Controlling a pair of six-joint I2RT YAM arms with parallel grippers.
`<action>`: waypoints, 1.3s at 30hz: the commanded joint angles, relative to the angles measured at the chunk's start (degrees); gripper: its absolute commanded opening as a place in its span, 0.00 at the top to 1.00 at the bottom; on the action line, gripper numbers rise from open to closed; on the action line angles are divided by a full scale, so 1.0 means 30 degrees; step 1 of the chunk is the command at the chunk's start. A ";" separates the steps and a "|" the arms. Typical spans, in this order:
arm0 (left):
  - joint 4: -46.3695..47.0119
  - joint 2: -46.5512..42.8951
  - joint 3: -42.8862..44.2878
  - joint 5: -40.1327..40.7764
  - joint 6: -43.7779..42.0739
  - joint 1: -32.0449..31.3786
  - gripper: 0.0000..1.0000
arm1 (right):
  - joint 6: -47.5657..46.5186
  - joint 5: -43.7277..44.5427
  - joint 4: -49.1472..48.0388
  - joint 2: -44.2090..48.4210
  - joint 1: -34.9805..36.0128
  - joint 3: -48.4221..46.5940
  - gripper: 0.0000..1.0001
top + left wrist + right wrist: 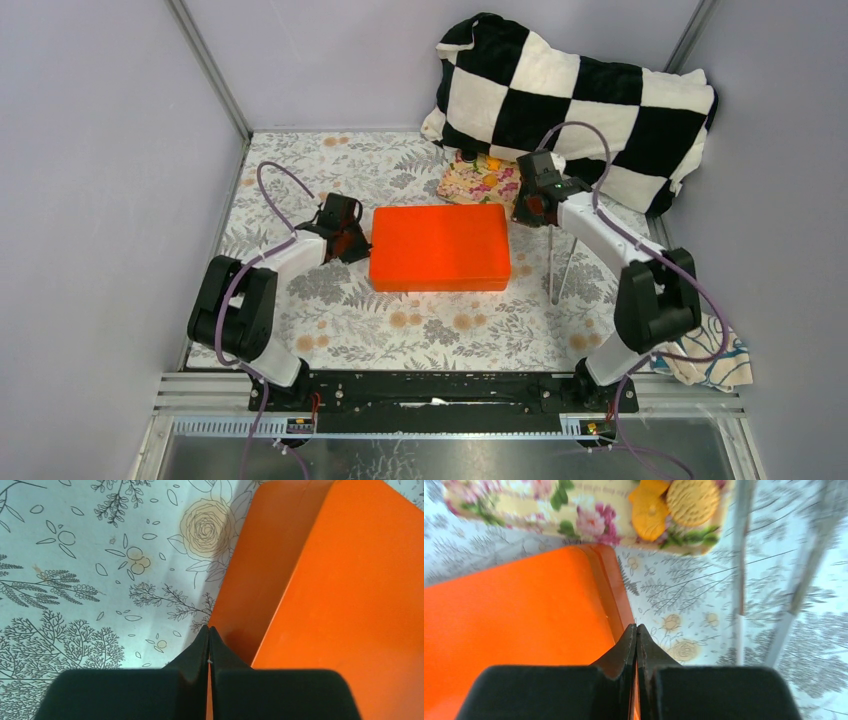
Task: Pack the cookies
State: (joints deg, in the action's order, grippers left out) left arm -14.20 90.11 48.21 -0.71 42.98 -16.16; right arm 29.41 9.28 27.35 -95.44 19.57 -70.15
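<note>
A closed orange box (438,247) lies in the middle of the floral tablecloth. Behind it a floral-patterned tray (478,180) holds cookies; three orange-tan cookies (696,500) show in the right wrist view, a dark one in the top view. My left gripper (350,238) is shut and empty at the box's left side; the left wrist view shows its closed tips (209,628) against the box's side wall (260,580). My right gripper (522,208) is shut and empty at the box's far right corner (609,580), its tips (637,626) just off the edge.
A black-and-white checkered cushion (580,95) lies at the back right, partly over the tray. Thin metal tongs lie right of the box. A patterned cloth (715,360) lies at the near right. Grey walls enclose the table.
</note>
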 commanded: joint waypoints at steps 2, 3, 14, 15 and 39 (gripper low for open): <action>0.0217 -0.0672 -0.0204 -0.0669 0.0204 -0.0186 1.00 | -0.0851 0.4895 0.1611 0.2522 0.1088 -0.1325 0.99; 0.0219 -0.0616 -0.0177 -0.0711 0.0219 -0.0183 1.00 | -0.1250 0.4618 0.1646 0.2598 0.1414 -0.1418 0.99; 0.0707 -0.0195 0.0204 -0.0758 -0.0080 -0.0526 1.00 | -0.0637 0.0352 0.1387 0.2744 0.3001 0.2666 1.00; 0.0772 -0.0106 0.0240 -0.0774 -0.0102 -0.0570 1.00 | -0.0571 0.0245 0.1248 0.2757 0.3012 0.3146 1.00; -0.3718 -0.7393 0.1907 0.5571 -0.0813 -0.1705 0.97 | -0.2592 0.1434 0.0346 0.7213 0.3024 -0.0294 0.80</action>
State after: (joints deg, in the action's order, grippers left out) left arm -22.33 73.69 51.83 10.85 42.33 -19.94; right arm 24.43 12.47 29.76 -76.71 28.38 -68.45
